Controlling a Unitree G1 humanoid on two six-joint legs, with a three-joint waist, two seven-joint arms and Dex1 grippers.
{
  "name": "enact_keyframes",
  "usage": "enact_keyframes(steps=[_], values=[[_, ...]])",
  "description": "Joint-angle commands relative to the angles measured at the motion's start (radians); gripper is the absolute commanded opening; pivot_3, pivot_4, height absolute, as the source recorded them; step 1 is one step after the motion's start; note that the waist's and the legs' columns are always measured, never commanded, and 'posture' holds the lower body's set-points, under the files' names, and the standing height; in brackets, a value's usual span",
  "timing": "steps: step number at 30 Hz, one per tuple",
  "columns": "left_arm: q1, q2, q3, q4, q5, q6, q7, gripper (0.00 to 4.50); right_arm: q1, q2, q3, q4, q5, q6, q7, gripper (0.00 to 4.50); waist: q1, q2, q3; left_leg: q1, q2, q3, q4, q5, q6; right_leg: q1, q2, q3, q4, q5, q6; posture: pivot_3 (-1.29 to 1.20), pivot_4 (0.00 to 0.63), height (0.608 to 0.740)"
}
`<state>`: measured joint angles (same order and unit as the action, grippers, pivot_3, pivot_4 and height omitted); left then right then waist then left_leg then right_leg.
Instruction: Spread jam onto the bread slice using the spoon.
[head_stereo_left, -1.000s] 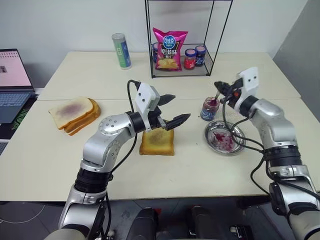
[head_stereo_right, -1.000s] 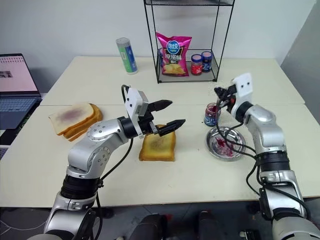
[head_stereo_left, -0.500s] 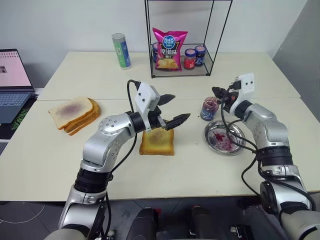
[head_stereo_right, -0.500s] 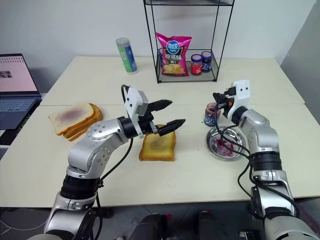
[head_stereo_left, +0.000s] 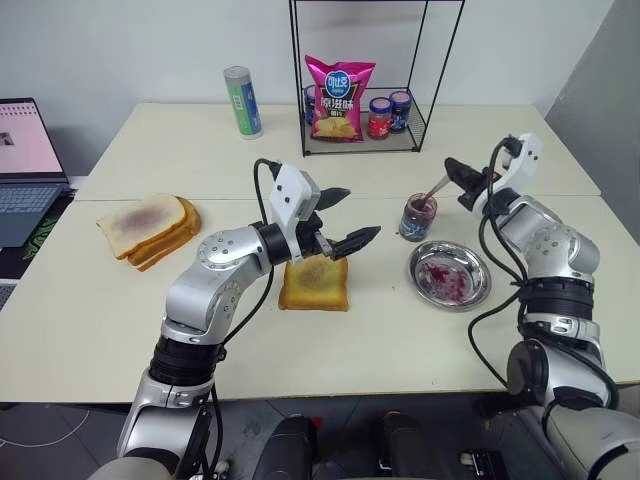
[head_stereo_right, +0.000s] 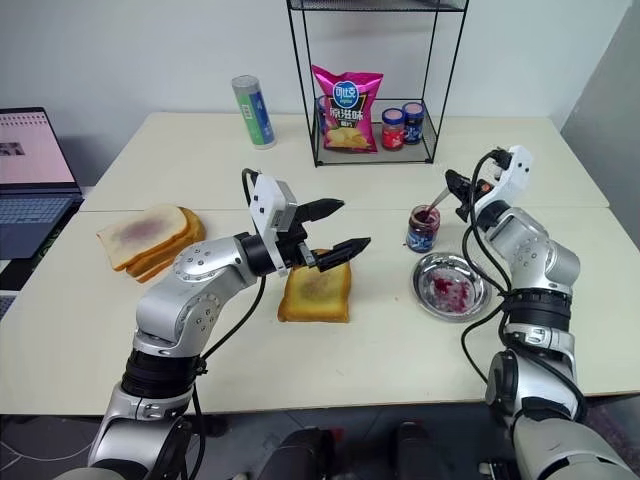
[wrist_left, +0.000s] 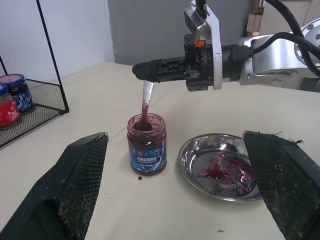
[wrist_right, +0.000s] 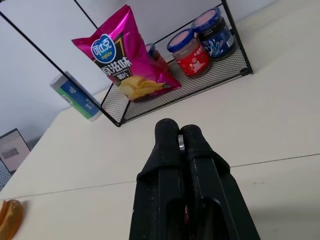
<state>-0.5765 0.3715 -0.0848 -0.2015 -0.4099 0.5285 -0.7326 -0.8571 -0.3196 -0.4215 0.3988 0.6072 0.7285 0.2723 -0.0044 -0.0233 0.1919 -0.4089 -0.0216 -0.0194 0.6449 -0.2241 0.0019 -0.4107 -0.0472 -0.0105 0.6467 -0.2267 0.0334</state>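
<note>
Right gripper (head_stereo_right: 461, 189) clenched on spoon (wrist_left: 146, 100), bowl dipped in open jam jar (wrist_left: 146, 143). Bread slice (head_stereo_left: 315, 282) left of jar, looks unspread. Left gripper (head_stereo_left: 345, 216) spread wide above it (waiting). Scooping stage; spreading remains.

Spoon (wrist_left: 146, 102) bowl sunk out of sight in the open jam jar (wrist_left: 146, 144), handle end buried between the closed fingers of the right gripper (wrist_left: 142, 70), laptop (head_stereo_left: 25, 160) cut by the frame edge, shelf jar (head_stereo_left: 379, 117) labels too small to read.
</note>
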Motion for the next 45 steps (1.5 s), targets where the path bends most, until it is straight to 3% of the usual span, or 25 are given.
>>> enact_keyframes(steps=[1,45], values=[[-0.028,0.001,-0.002,-0.015,0.004,-0.025,-0.007,4.50,-0.036,-0.004,-0.030,-0.025,0.033,-0.001,-0.018,0.01,0.000,0.000,0.000,0.000,0.000,0.000,0.000,0.000,0.000,0.000,0.000,0.000,0.000,0.000,0.000,0.00,0.150,0.740],[-0.047,-0.014,-0.024,0.021,0.011,-0.067,-0.039,4.50,-0.052,-0.015,-0.126,-0.032,0.129,0.033,-0.133,0.01,0.000,0.000,0.000,0.000,0.000,0.000,0.000,0.000,0.000,0.000,0.000,0.000,0.000,0.000,0.000,0.00,0.150,0.740]])
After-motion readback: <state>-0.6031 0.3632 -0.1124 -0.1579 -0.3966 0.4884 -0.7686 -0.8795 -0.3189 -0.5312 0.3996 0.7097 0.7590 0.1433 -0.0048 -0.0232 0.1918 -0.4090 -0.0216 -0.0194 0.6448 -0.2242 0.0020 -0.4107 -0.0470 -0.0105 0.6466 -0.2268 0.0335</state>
